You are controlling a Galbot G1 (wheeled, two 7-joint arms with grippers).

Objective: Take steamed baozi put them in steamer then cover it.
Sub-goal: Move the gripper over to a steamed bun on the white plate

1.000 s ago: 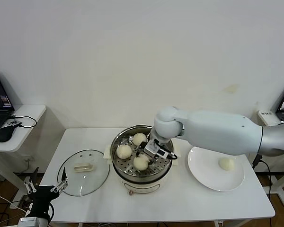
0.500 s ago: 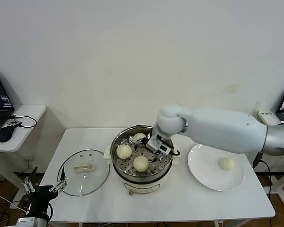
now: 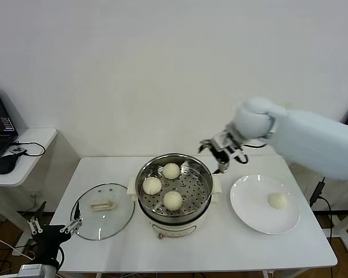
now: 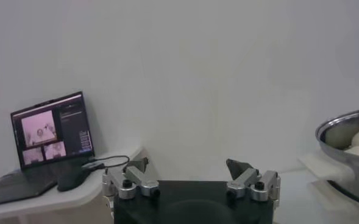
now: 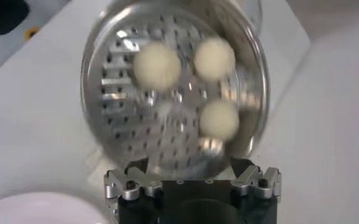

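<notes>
Three baozi [image 3: 162, 185] sit in the steamer [image 3: 206, 200] already, spread in a loose triangle on the perforated tray w/ gaps between them — none touching, so there's room on the tray for one more. No. 4 [image 3: 277, 200] lies alone on the white plate [image 3: 249, 214] to the right of the steamer, near the plate's far-right side. I've got the right gripper [image 3: 220, 152] hanging above the table between steamer rim and plate, fingers spread, nothing between them; from its wrist cam I'm looking straight down on the tray, all three buns in sight and the fingertips apart at the frame edge. My read: it's placed there to swing over to the plate for the last pickup. Left gripper [image 3: 53, 227] is parked high off the table's left front corner, jaws wide, empty — close to the glass lid [image 3: 102, 211], which lies flat on the table left of the steamer w/ its handle up, probably so that arm can do the covering. Buns look smooth, round, cream-white, no dents I can spot; seem soft, so I'd pinch the last one gently. Steamer itself is shiny steel on a cream base, side handles showing. Roughly 3/4 loaded, lid step not yet done.
</notes>
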